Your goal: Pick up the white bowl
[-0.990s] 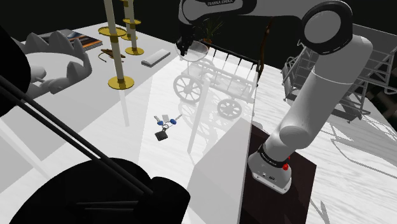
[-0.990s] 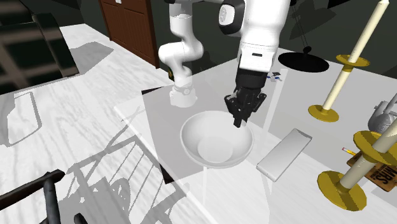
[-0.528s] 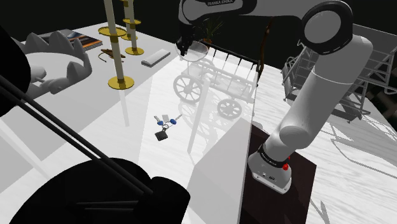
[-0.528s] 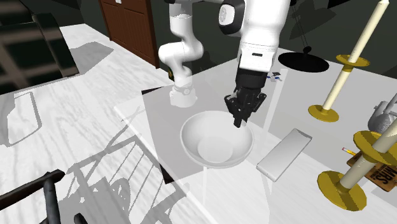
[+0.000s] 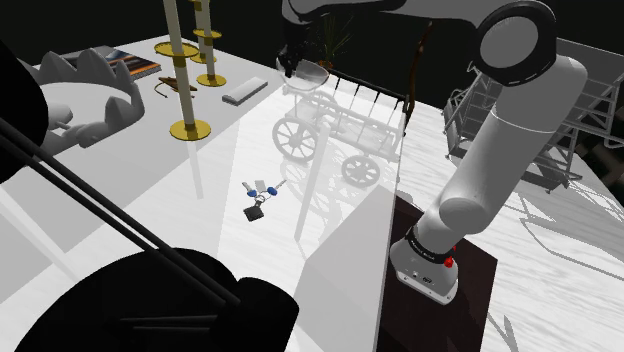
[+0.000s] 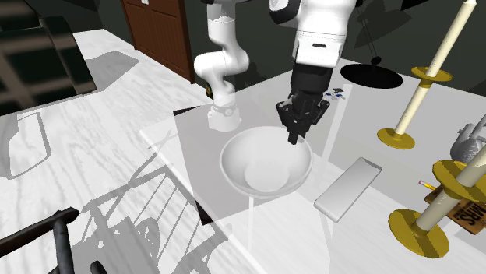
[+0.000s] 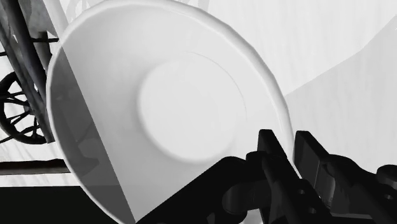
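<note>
Wrist view: tool (image 7: 287,147) pinching white bowl (image 7: 184,102) rim, one finger inside bowl, other outside.

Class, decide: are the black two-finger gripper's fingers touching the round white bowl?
Touching. The wrist view shows the black gripper, its fingers either side, clasping the rim of the round white bowl.
</note>
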Robot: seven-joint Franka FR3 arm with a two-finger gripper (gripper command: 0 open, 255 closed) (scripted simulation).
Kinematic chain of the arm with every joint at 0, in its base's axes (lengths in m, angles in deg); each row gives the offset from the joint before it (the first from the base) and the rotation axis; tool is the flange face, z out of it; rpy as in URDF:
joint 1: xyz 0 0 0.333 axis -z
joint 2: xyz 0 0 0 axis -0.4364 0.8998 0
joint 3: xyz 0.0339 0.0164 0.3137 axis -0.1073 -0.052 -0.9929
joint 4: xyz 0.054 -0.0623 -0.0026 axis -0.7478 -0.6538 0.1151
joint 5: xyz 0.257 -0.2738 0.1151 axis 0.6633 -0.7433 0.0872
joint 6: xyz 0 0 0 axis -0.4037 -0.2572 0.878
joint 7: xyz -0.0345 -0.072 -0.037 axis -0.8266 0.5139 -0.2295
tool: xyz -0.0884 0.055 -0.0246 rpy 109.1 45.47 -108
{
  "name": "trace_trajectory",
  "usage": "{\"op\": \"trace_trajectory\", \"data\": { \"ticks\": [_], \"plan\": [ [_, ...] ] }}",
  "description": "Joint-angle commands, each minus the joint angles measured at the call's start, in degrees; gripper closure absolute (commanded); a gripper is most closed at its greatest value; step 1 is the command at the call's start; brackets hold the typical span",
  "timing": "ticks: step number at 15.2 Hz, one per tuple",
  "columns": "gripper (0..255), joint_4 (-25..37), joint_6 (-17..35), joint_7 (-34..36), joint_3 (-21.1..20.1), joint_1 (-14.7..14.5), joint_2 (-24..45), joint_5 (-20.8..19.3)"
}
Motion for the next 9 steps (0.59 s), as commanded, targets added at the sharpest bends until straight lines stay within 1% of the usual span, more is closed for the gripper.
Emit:
{"op": "trace_trajectory", "data": {
  "ticks": [1,7,9],
  "plan": [
    [255,1.72,-1.65,-0.26,-0.02,-0.02,0.03,0.08],
    [255,6.73,-6.30,-0.93,-0.08,-0.11,0.34,0.28],
    [255,6.86,-6.43,-0.94,-0.08,-0.11,0.35,0.28]
  ]
}}
